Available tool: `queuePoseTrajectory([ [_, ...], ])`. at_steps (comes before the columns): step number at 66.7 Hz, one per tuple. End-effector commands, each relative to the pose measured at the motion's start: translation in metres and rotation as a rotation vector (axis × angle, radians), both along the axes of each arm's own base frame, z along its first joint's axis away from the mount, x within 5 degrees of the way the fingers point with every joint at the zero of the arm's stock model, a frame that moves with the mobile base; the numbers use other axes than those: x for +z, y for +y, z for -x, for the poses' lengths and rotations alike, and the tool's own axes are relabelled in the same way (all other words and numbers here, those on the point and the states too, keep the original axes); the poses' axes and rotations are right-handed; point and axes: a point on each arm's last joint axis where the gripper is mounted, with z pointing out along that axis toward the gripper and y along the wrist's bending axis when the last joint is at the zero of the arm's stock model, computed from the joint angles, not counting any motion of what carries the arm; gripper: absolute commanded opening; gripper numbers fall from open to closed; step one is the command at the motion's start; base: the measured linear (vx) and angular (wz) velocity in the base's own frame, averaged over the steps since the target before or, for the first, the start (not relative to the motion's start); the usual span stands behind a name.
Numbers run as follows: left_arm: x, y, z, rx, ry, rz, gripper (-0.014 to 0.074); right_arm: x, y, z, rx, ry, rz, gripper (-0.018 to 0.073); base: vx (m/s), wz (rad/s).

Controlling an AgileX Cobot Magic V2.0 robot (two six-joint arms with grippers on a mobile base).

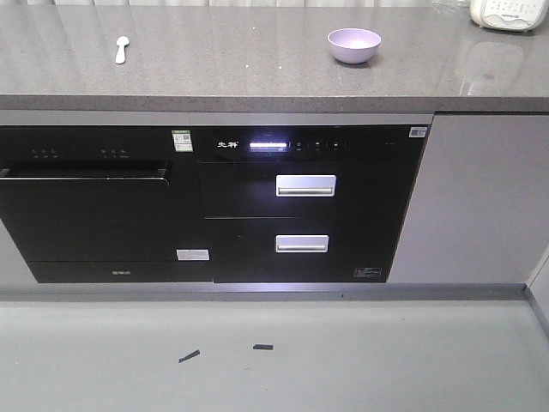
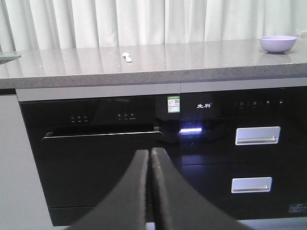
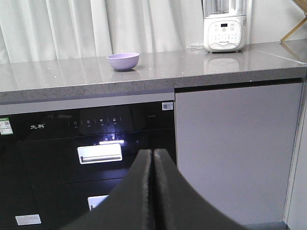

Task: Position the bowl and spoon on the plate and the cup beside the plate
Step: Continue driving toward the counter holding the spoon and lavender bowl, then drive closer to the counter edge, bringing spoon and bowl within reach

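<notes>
A lavender bowl (image 1: 354,45) stands upright on the grey countertop (image 1: 240,77), right of centre; it also shows as the bowl (image 2: 278,43) and the bowl (image 3: 123,61) in the wrist views. A small pale spoon (image 1: 121,49) lies on the counter at the left, seen far off as the spoon (image 2: 127,57). The plate and the cup are out of view. My left gripper (image 2: 150,152) is shut with nothing in it, held back from the counter, a little above its height. My right gripper (image 3: 153,152) is shut and empty too, a little above counter height.
Under the counter are a black built-in appliance with a pull-down door (image 1: 86,210) and two drawers with silver handles (image 1: 305,185). A white kitchen machine (image 3: 225,26) stands at the counter's right end. A grey cabinet panel (image 3: 235,148) is on the right. Curtains hang behind.
</notes>
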Motion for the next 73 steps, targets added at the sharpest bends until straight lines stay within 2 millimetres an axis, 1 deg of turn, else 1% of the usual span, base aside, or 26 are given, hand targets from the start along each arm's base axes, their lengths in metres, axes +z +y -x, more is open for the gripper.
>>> queuePoseTrajectory([
  [1,0.0095,-0.0004,0.0004,-0.005,-0.085,0.010,-0.0006,0.0053,-0.0013,0.0008,-0.018,-0.074,0.015,-0.0006,0.12,0.01],
  [73,0.0095,-0.0004,0.0004,-0.005,-0.085,0.010,-0.0006,0.0053,-0.0013,0.0008,-0.018,-0.074,0.015,-0.0006,0.11,0.00],
])
